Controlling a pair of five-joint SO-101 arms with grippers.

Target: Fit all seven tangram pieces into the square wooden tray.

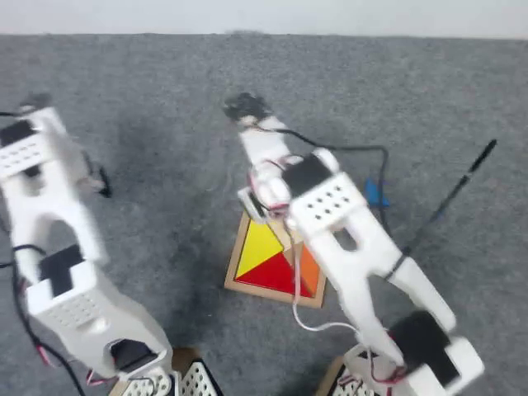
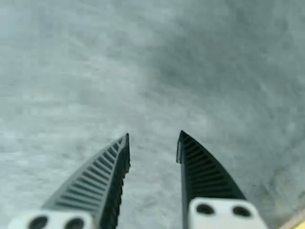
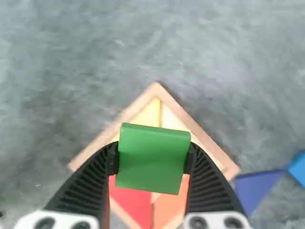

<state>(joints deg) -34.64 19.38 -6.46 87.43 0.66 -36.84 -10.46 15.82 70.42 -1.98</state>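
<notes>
The square wooden tray (image 1: 233,272) lies mid-table with a yellow piece (image 1: 257,245), a red piece (image 1: 276,274) and an orange piece (image 1: 308,268) in it. My right gripper (image 3: 150,160) hangs over the tray (image 3: 157,90), shut on a green piece (image 3: 150,157). Under it the red piece (image 3: 131,202) and orange piece (image 3: 169,210) show. A dark blue triangle (image 3: 255,187) and a light blue piece (image 3: 298,168) lie on the carpet beside the tray. The light blue piece (image 1: 375,192) peeks out behind the right arm. My left gripper (image 2: 152,143) is open over bare carpet.
Grey carpet covers the table. The left arm (image 1: 58,247) stands far left of the tray. A black cable (image 1: 450,198) runs from the right arm to the right. Arm bases (image 1: 177,379) sit at the front edge.
</notes>
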